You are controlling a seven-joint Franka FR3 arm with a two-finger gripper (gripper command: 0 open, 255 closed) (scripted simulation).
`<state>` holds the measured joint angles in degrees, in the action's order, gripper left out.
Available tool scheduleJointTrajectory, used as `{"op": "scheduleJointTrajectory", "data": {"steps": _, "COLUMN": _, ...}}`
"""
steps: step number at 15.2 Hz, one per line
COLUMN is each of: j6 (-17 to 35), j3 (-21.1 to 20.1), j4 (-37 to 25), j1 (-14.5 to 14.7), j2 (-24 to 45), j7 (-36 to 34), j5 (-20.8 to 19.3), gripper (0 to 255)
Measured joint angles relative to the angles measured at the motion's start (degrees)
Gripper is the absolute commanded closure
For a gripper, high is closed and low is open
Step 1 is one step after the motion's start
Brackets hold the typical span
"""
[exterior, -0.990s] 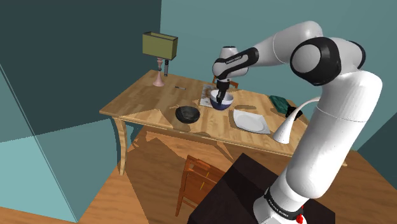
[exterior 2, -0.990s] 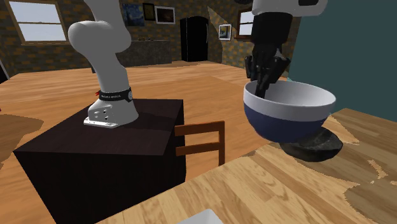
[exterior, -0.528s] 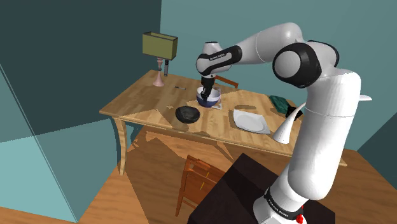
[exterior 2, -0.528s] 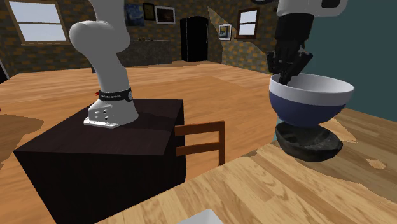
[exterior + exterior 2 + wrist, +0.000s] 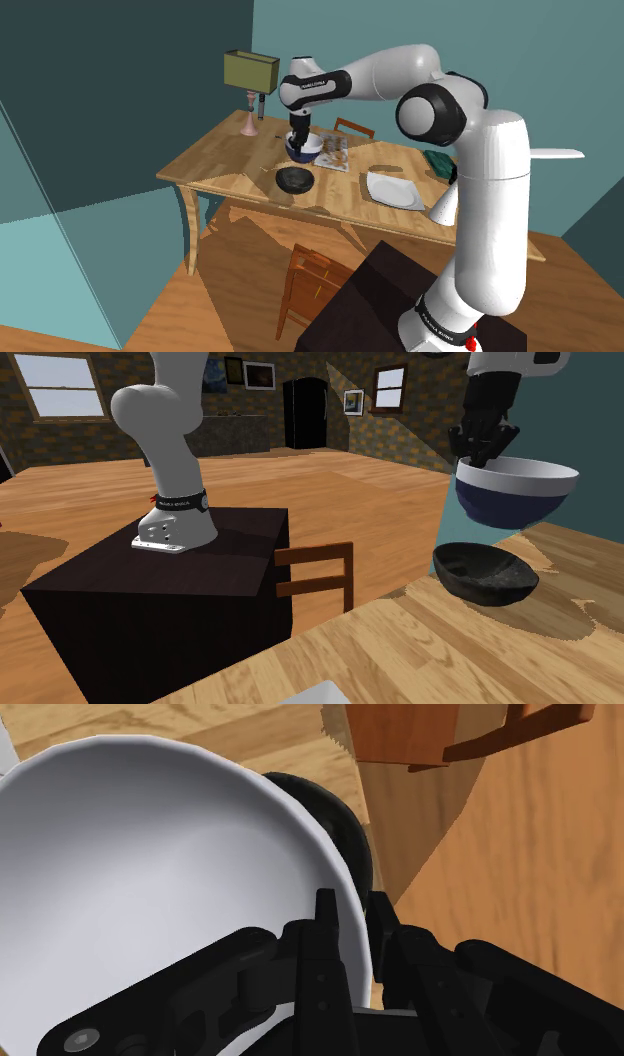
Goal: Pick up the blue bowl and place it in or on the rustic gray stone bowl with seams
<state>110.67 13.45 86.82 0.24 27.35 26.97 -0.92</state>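
End effector [image 5: 352,909]: closed narrow on the rim of the blue bowl [image 5: 150,874], with one of the fingers [image 5: 325,919] against the white inner wall and the other outside; pointing down at the bench [image 5: 225,160].
Blue bowl: lifted clear of the bench and roughly level, white inside and dark blue outside; pinched at one edge only, so probably prone to swing or tip if hurried.
Stone bowl [image 5: 485,572]: dark and rough, resting mouth up on the bench; at about 7 o'clock from the blue bowl in the second exterior view and 6 o'clock from it in the shoulder view; apart, not touching.
Step in hand: by the look of the gap and offset, carrying the load over the target.
Doing it well: line up the middle of the blue bowl, not the end effector, with the middle of the stone bowl; expect the wrist to finish off-centre. Hold height until centred so the base clears the near rim. Lower straight, slow and level. Let go only once the base is seated, then lift straight up so the inner finger does not drag the wall.
Fit: similar widths, so likely resting on rather than deep inside.
Surroundings: white plate [image 5: 392,190] at 3 o'clock from the stone bowl, lamp [image 5: 250,75] at 11 o'clock; both well apart.
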Motion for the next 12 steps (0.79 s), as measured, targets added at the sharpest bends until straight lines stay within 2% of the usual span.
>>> {"op": "scheduleJointTrajectory", "data": {"steps": 3, "j6": 0.02, "j3": -0.3, "j4": -1.45, "j1": 0.26, "j2": 1.55, "j7": -0.59, "j5": 0.25, "gripper": 255}}
{"op": "scheduleJointTrajectory", "data": {"steps": 12, "j6": 5.68, "j3": -0.59, "j4": 1.95, "j1": 0.25, "j2": 3.9, "j7": -1.0, "j5": 0.6, "gripper": 255}}
